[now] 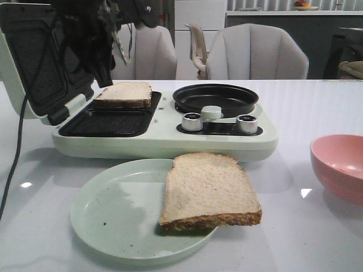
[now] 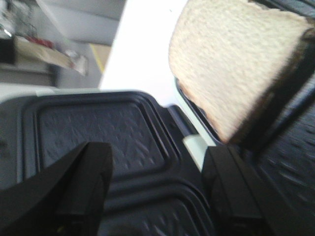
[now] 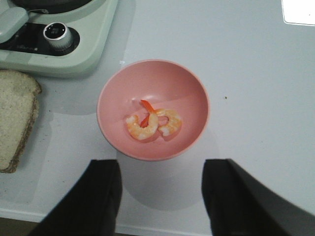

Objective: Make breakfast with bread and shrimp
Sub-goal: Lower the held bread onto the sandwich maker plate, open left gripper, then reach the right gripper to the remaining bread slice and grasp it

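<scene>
One bread slice (image 1: 123, 94) lies on the rear dark plate of the open sandwich maker (image 1: 164, 141); it also shows in the left wrist view (image 2: 231, 64). A second bread slice (image 1: 210, 190) lies on the pale green plate (image 1: 113, 209), overhanging its right rim, and shows in the right wrist view (image 3: 17, 118). Two curled orange-pink shrimp (image 3: 152, 123) lie in the pink bowl (image 3: 192, 88). My left gripper (image 1: 105, 76) is open and empty above the maker's left side, beside the slice (image 2: 157, 189). My right gripper (image 3: 160, 196) is open and empty, just short of the bowl.
The sandwich maker's lid (image 1: 34, 62) stands open at the far left, with a black cable (image 1: 14, 153) hanging beside it. A round black pan (image 1: 215, 97) and two silver knobs (image 1: 247, 123) sit on the maker's right half. The pink bowl (image 1: 334, 141) is at the table's right edge. Chairs stand behind.
</scene>
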Robot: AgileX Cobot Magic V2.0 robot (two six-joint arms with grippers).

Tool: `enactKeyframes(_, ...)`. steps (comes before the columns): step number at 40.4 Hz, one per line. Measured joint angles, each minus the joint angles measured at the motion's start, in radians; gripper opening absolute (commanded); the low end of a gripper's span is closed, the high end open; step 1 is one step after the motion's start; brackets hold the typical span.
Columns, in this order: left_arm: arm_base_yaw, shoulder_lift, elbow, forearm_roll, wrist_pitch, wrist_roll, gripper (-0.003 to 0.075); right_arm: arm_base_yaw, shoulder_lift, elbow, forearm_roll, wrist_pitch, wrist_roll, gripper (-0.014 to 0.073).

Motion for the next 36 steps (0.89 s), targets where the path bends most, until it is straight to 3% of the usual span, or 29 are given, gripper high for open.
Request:
enactKeyframes(8, -0.011, -0.174, 0.0, -0.421, 0.114, 0.136, 0.0456, 0.0, 0.0, 0.0, 0.0, 0.0, 0.0, 0.0484)
enactKeyframes(22, -0.023, -0.464, 0.01, -0.954, 0.283, 0.317, 0.0456, 0.0, 0.0, 0.0, 0.0, 0.0, 0.0, 0.0484)
enactKeyframes(28, -0.023, -0.578, 0.077, -1.086, 0.287, 0.368, 0.0456, 0.0, 0.0, 0.0, 0.0, 0.0, 0.0, 0.0484)
enactKeyframes(36, -0.023, -0.742, 0.215, -1.123, 0.25, 0.374, 0.0456, 0.0, 0.0, 0.0, 0.0, 0.0, 0.0, 0.0484)
